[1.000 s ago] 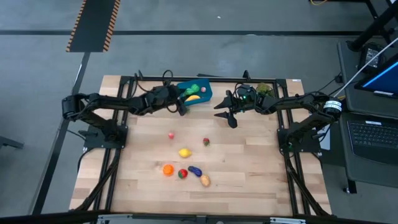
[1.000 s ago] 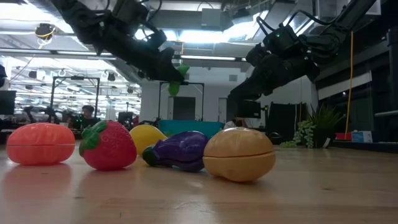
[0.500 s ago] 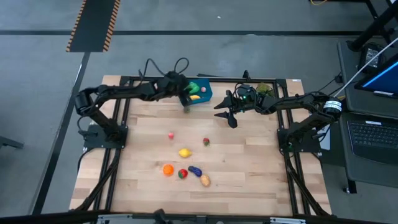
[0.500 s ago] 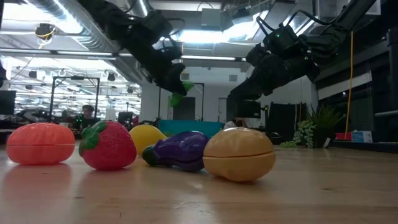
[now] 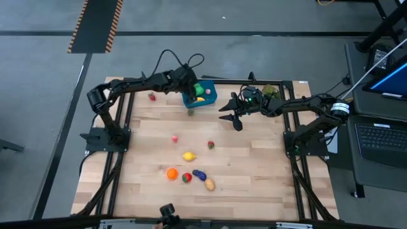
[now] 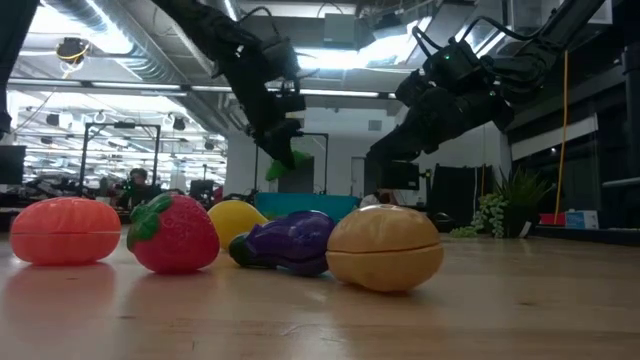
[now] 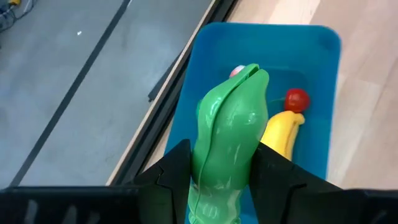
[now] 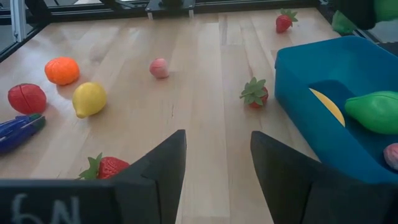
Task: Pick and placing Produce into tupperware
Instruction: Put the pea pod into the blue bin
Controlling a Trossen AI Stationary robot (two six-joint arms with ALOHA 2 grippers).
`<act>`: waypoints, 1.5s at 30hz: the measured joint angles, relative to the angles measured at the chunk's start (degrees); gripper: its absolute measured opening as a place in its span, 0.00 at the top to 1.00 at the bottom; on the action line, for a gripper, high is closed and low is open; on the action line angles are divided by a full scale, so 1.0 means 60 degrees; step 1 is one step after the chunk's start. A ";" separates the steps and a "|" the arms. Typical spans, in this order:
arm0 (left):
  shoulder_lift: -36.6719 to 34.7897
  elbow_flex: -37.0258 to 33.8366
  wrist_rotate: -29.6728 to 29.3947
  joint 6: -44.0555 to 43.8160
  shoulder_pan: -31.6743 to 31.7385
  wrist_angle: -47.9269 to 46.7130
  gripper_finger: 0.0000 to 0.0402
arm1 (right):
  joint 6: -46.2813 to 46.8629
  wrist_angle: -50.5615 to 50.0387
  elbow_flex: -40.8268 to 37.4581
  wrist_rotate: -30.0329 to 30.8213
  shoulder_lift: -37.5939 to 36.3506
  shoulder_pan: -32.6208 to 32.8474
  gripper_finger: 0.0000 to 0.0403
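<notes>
My left gripper (image 5: 190,91) hangs over the blue tupperware (image 5: 210,97) at the table's far edge, shut on a long glossy green vegetable (image 7: 230,137). The low view shows that vegetable (image 6: 284,163) hanging below the fingers. Inside the box (image 7: 311,37) lie a banana (image 7: 280,130), a small red piece (image 7: 297,98), a pink piece and another green piece (image 8: 376,112). My right gripper (image 5: 234,114) hovers open just right of the box, its fingers (image 8: 155,168) touching nothing. More produce lies loose on the table. My left gripper pinches the green vegetable between its two fingers (image 7: 171,165), one on each long side, at its upper end. The fingers come from above, slanting down. The vegetable is lifted clear above the box's inside.
A strawberry (image 5: 191,111) lies just near of the box and another (image 5: 152,97) left of it. Mid-table lie a pink ball (image 5: 175,138), a strawberry (image 5: 210,145) and a lemon (image 5: 188,156); nearer lie an orange (image 5: 172,173), a red piece, an eggplant and a potato (image 5: 209,184). A leafy sprig (image 5: 272,91) lies far right.
My left arm has swung toward the far edge and raised its elbow, carrying the green vegetable from the box's near-left corner to a spot over the box. The gripper has tipped steeper downward and stayed shut on the vegetable. My right arm has kept still.
</notes>
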 joint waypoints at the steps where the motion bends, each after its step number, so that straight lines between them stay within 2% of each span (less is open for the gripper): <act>1: 0.0088 0.0145 -0.0002 0.0062 0.0040 -0.0134 0.70 | 0.0000 0.0000 0.0000 0.0000 -0.0001 -0.0002 0.55; 6: 0.0578 0.0820 -0.0001 0.0237 0.0154 -0.0797 0.70 | 0.0000 0.0000 0.0000 0.0000 0.0000 0.0000 0.55; 12: 0.0888 0.1365 0.0045 0.0576 0.0143 -0.0828 0.70 | 0.0000 0.0001 0.0000 0.0000 0.0000 0.0000 0.55; 19: 0.0882 0.1416 0.0128 0.0827 0.0181 -0.1373 0.70 | -0.0002 -0.0015 0.0000 -0.0004 0.0000 0.0000 0.55; 26: 0.1049 0.1413 0.0469 0.0939 0.0313 -0.1680 0.70 | 0.0000 -0.0007 0.0000 -0.0004 0.0000 0.0000 0.55; 29: 0.1149 0.1413 0.0961 0.0999 0.0336 -0.1761 0.70 | 0.0000 -0.0004 0.0000 -0.0004 0.0000 0.0000 0.55; 34: 0.1345 0.1603 0.0980 0.1009 0.0332 -0.2020 0.70 | 0.0000 0.0005 0.0000 -0.0004 0.0000 0.0000 0.55; 39: 0.2101 0.2435 0.1116 0.1077 0.0328 -0.2506 0.70 | 0.0000 0.0007 0.0000 -0.0004 0.0000 0.0000 0.55; 45: 0.3139 0.3771 0.1104 0.1319 0.0328 -0.3883 0.70 | 0.0000 0.0007 0.0000 -0.0004 0.0000 0.0000 0.55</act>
